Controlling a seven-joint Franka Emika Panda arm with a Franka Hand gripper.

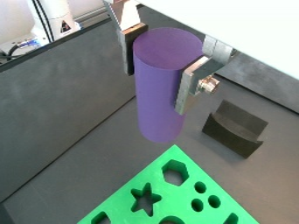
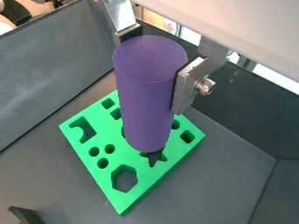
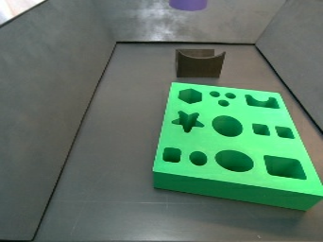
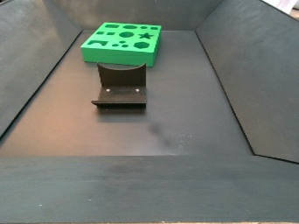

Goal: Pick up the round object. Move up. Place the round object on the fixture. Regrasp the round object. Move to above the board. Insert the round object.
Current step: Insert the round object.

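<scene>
My gripper (image 1: 162, 70) is shut on the round object (image 1: 158, 87), a purple cylinder that hangs upright with its top end between the silver fingers (image 1: 190, 87). Both wrist views show this grasp, and here too the gripper (image 2: 152, 66) pinches the round object (image 2: 146, 96) near its top. The peg is high above the floor: only its lower end (image 3: 190, 4) shows at the upper edge of a side view. The green board (image 2: 93, 144) lies below it, with the board (image 3: 233, 142) flat on the floor. The dark fixture (image 3: 199, 62) stands bare just beyond the board.
Dark grey walls (image 3: 63, 85) slope up round the floor on all sides. In a side view the fixture (image 4: 121, 87) stands in front of the board (image 4: 122, 42). A wrist view shows the fixture (image 1: 233, 127) near the board's corner (image 1: 176, 197).
</scene>
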